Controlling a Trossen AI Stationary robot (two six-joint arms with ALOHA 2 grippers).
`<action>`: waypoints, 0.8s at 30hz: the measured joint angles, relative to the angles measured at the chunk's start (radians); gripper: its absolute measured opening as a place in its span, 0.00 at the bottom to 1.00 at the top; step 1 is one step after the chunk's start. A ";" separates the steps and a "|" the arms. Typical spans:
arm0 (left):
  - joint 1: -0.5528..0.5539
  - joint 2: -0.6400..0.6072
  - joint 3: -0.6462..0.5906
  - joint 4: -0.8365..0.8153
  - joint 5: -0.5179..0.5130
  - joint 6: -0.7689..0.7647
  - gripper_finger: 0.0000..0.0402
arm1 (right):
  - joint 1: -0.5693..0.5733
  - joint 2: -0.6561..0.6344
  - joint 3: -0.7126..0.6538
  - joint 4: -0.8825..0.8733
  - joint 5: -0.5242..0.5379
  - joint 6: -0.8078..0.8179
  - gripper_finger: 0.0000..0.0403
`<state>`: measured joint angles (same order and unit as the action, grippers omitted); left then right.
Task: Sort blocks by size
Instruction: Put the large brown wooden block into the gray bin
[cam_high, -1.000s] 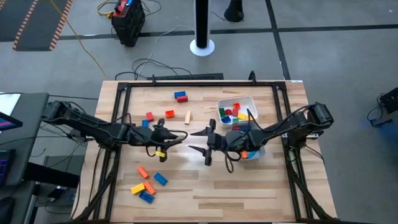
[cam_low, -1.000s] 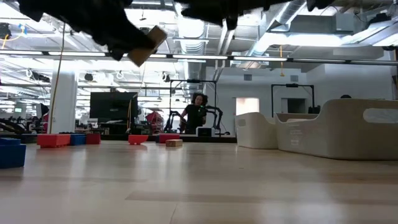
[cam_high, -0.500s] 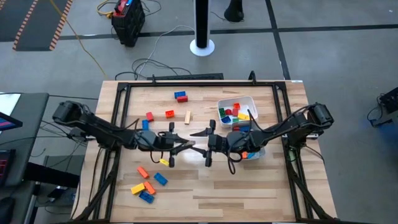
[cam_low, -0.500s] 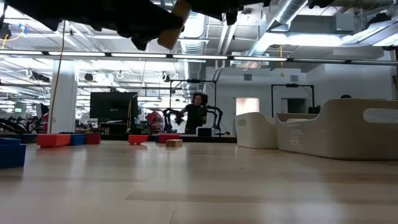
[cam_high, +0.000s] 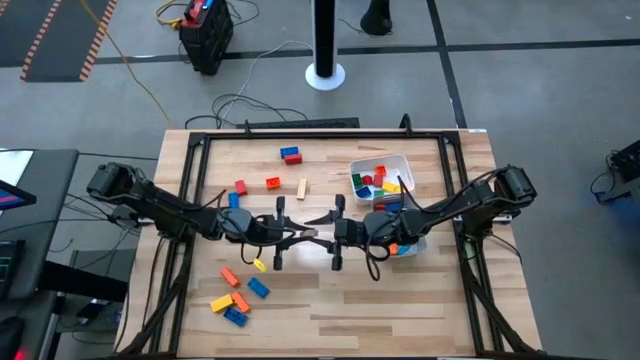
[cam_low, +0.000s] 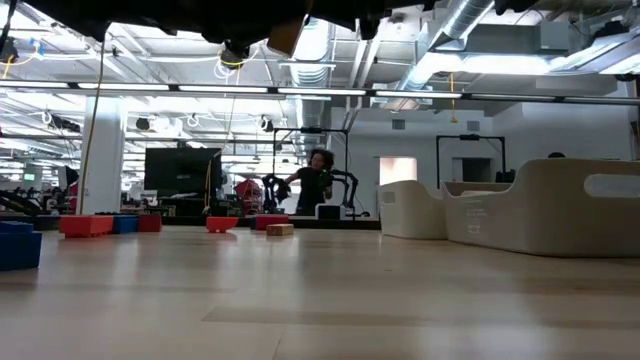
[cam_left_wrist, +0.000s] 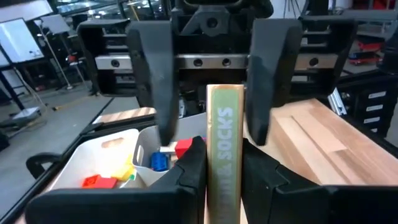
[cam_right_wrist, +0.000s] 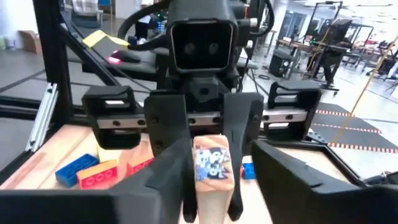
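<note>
My left gripper (cam_high: 300, 235) is shut on a tan bar-shaped block (cam_left_wrist: 224, 149) with print on it, held high over the middle of the table. My right gripper (cam_high: 318, 230) faces it, open. Its fingers (cam_left_wrist: 155, 81) stand on either side of the block's free end, and I see no touch. In the low view the block (cam_low: 286, 34) shows at the top, under the dark grippers. Other blocks lie on the table: a red and blue pair (cam_high: 290, 155), a tan one (cam_high: 301, 188) and a cluster (cam_high: 232, 303) near the front left. My left gripper pinches the tan block by its two long sides (cam_left_wrist: 214, 186) between its two fingers. The fingers come level from the table's left and lie along the block. The block sticks out level past the fingertips toward my right gripper, lifted clear of the table.
A white tub (cam_high: 395, 160) with several coloured blocks stands at the back right. Another white tub (cam_high: 412, 245) with blocks sits under my right arm. Loose red, orange and blue blocks (cam_high: 258, 288) lie left of centre. In the low view a person (cam_low: 318, 180) stands far behind the table.
My left gripper has carried the tan block toward the table's right, up to my right gripper, and has rolled, so the block has turned about in the air. My right gripper has kept its place, and its fingers have drawn somewhat closer together around the block's end.
</note>
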<state>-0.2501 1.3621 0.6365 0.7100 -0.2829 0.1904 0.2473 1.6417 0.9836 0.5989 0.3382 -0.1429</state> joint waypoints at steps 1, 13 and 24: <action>0.000 0.000 0.000 -0.002 0.000 0.001 0.14 | -0.002 0.000 0.000 -0.007 -0.001 0.000 0.44; 0.021 -0.001 0.003 -0.099 -0.149 -0.154 0.30 | -0.005 -0.001 0.002 -0.096 0.020 0.016 0.20; 0.013 -0.021 0.091 -0.653 -0.162 -0.300 0.59 | 0.059 -0.123 0.132 -0.935 0.158 0.423 0.20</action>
<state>-0.2367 1.3410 0.7276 0.0574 -0.4452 -0.1094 0.3065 1.5186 1.1155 -0.3364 0.4963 0.2803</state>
